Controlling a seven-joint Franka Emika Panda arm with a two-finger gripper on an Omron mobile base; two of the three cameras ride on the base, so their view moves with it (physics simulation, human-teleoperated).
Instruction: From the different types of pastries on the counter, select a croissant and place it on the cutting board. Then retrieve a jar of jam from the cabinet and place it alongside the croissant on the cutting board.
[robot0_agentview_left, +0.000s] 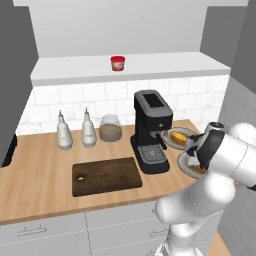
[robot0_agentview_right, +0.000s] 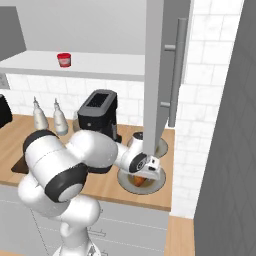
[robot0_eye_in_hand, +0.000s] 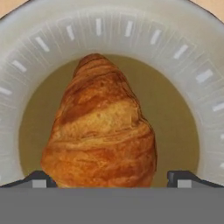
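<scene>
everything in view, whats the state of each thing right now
gripper: open, fingers either side of the croissant
croissant: on its plate, not lifted
cutting board: bare, flat on the counter
jar of jam: upright on the cabinet shelf, lid on
cabinet door: open

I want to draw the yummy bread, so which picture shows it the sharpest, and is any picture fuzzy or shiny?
Hand view: the croissant is huge and crisp on its plate, flaky layers clear, no glare. Left base view: soft, even light, and the arm covers most of that plate. Right base view: only an orange sliver of it shows under the gripper.
</scene>
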